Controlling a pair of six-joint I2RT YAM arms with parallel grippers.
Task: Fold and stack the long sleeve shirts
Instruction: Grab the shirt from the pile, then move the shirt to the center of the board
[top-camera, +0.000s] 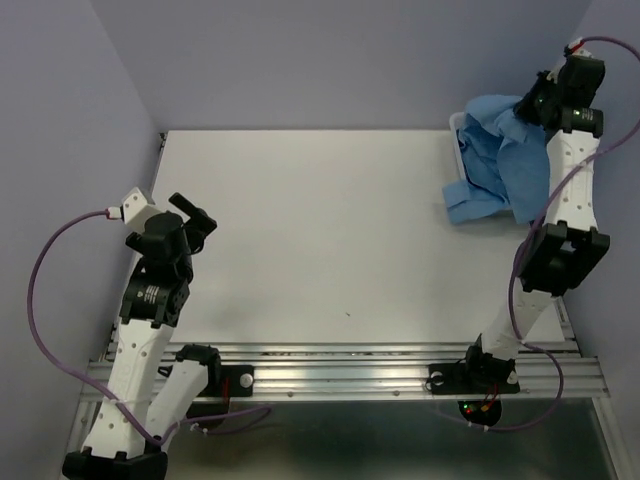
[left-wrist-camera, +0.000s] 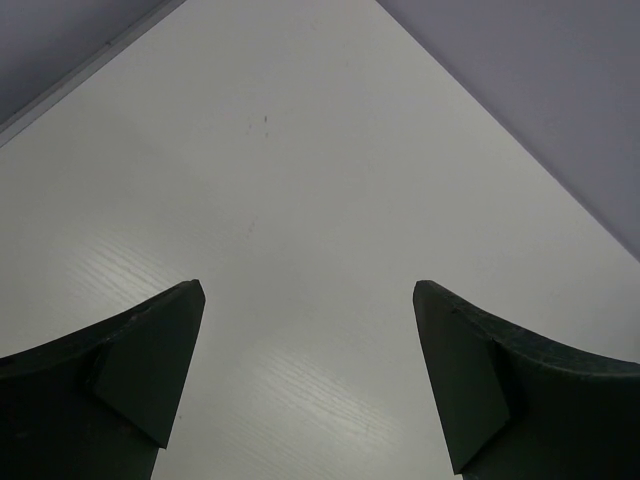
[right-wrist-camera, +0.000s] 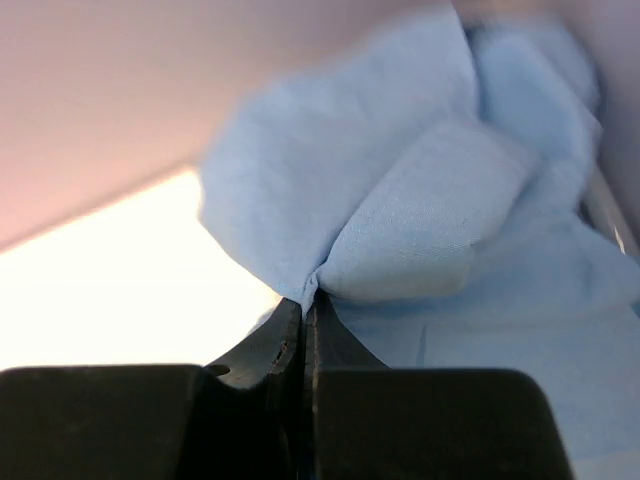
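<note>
On the left side of the table (top-camera: 330, 240), the left gripper (top-camera: 196, 214) hangs over the bare white surface, well apart from any cloth. From its wrist camera we see its two dark fingers (left-wrist-camera: 150, 350) spread wide, with only the tabletop between them. Their lower parts are cut off by the frame edge.

Going to the right, at the far right corner we find the long sleeve shirts (top-camera: 500, 165), a crumpled light blue heap. We cannot tell how many shirts are in it, and we can make out no collar or sleeve. The right arm (top-camera: 565, 200) crosses over the heap and hides its right part. A small white edge (top-camera: 457, 128) shows at the heap's upper left, and we cannot say what it belongs to.

The right gripper (top-camera: 530, 102) sits at the top of the heap, where the overhead view does not show its fingertips clearly. Its wrist camera is clearer: the fingers (right-wrist-camera: 285, 345) are pressed together and pinch a fold of the light blue cloth at their tips, where the cloth gathers into creases. The far part of this view is blurred.
</note>
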